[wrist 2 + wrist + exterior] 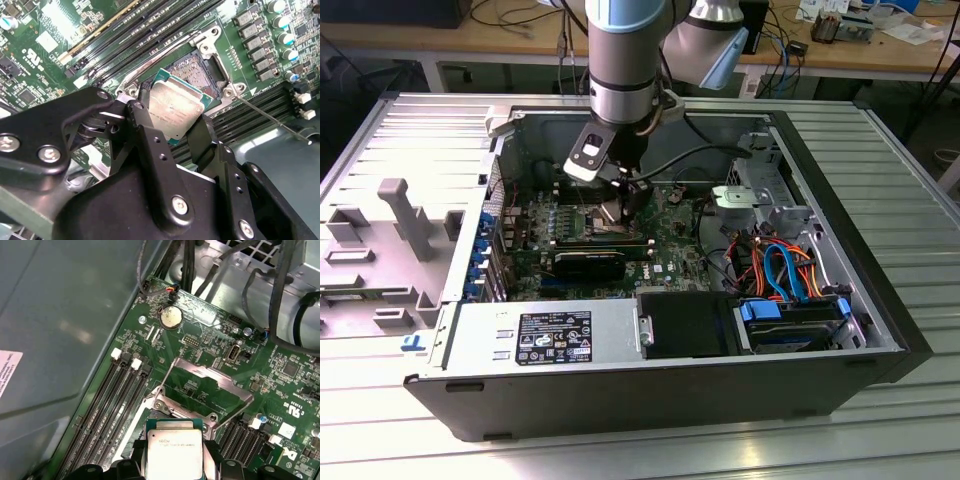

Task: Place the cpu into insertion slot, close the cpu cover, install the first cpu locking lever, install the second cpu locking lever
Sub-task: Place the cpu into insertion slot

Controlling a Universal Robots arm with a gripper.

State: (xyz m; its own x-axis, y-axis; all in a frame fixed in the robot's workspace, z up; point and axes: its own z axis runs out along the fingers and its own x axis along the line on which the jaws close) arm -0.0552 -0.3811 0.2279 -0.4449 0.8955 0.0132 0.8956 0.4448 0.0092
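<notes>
- The open computer case [670, 390] lies on its side. That turns the motherboard [280, 390] face-up, so the insertion slot [202, 75] can be reached from above.
- The gripper [172, 116] hovers over the slot, its black fingers [150, 145] clamped on opposite edges of the cpu [175, 112], leaving the underside free.
- The cpu cover [215, 374] stands swung up beyond the slot, out of the way.
- The slot itself lies bare, dark centre showing.
- The cpu hangs between the fingertips over the slot's near edge, apparently not seated yet.
</notes>
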